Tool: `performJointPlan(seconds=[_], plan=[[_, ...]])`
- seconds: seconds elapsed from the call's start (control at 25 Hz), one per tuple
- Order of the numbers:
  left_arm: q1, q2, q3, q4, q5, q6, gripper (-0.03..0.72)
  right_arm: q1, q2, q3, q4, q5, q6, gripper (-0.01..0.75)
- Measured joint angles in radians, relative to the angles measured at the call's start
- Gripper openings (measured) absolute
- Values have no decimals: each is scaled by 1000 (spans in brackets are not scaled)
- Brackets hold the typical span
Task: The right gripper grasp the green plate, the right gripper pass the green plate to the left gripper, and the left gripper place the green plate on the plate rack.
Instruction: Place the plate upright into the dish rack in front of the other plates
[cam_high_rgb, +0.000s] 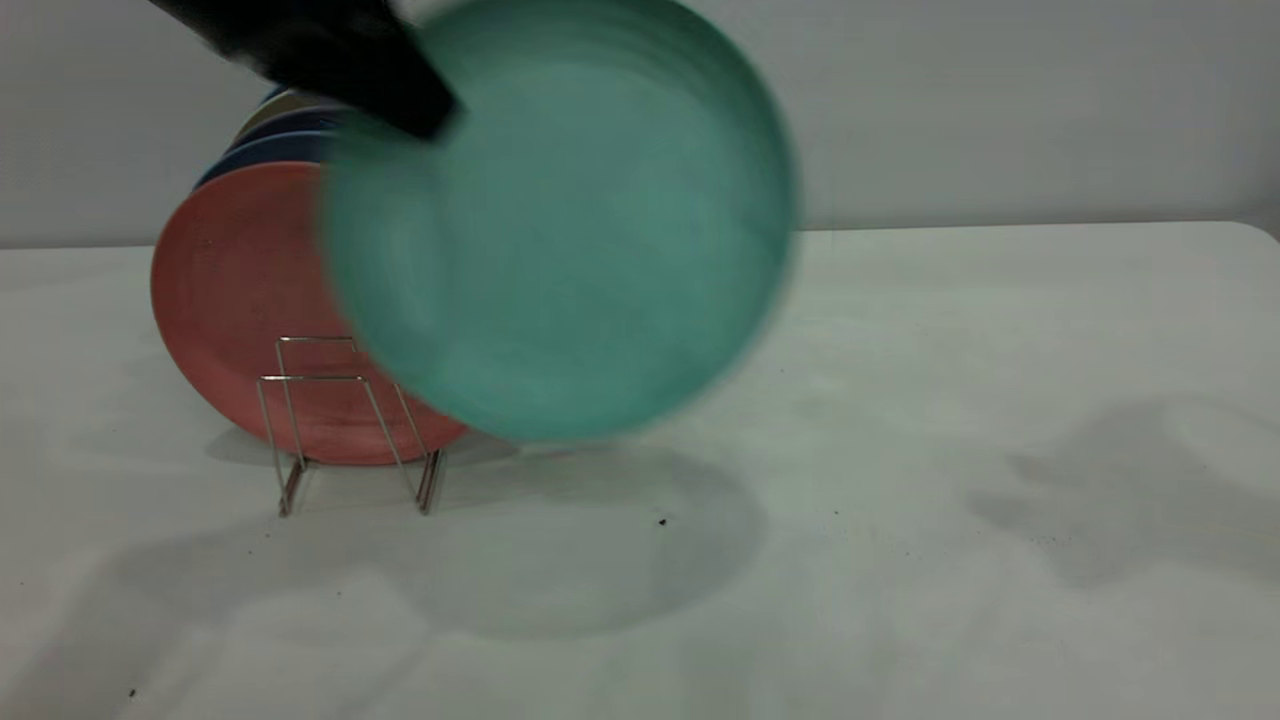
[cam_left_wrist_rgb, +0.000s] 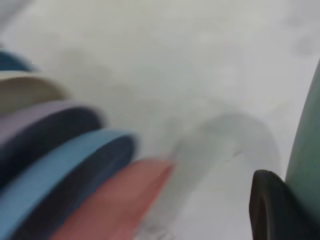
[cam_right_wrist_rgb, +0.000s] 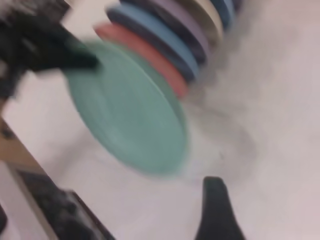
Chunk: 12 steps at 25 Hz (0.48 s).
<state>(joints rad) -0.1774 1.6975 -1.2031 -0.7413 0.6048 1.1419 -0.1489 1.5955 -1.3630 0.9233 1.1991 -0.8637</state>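
Note:
The green plate (cam_high_rgb: 560, 220) hangs upright in the air, just right of and in front of the plate rack (cam_high_rgb: 310, 378). It covers part of the salmon-pink plate (cam_high_rgb: 230, 290) that stands in the rack. My left gripper (cam_high_rgb: 420, 110) is shut on the plate's upper left rim. In the left wrist view one black finger (cam_left_wrist_rgb: 270, 210) presses against the plate (cam_left_wrist_rgb: 305, 165). The right wrist view shows the plate (cam_right_wrist_rgb: 130, 115) held by the left gripper (cam_right_wrist_rgb: 75, 57). My right gripper is out of the exterior view. Its one visible finger (cam_right_wrist_rgb: 215, 200) stands alone over bare table, holding nothing.
Behind the pink plate (cam_left_wrist_rgb: 110, 200) the rack holds a blue plate (cam_left_wrist_rgb: 65, 170), a dark navy plate (cam_left_wrist_rgb: 45, 130), a cream plate (cam_left_wrist_rgb: 25, 90) and others. The white table (cam_high_rgb: 950, 400) spreads out to the right of the rack.

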Motion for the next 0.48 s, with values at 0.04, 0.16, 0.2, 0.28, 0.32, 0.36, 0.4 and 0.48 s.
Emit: performJointPlan(seconds=[0.04,0.16,0.2,0.28,0.32,0.36,0.4,0.48], plan=[[23,-29,0,36,13,21,54,0,-37,6,-31,2,30,503],[75,-97,0,116,37,136,54,0,-145,62,-98,6,87,483],[89,-111,0,133,41,174,54,0,-186,95,-115,8,97,482],[119,-134,0,161,44,281,54,0,-261,171,-133,12,105,482],[132,-138,0,170,44,347,54,0,-303,219,-138,13,106,482],[142,-140,0,173,44,405,54,0,-346,261,-147,13,106,482],[151,-140,0,175,43,476,53,0,-382,314,-155,13,107,482],[155,-139,0,182,32,604,53,0,-470,421,-177,13,115,482]])
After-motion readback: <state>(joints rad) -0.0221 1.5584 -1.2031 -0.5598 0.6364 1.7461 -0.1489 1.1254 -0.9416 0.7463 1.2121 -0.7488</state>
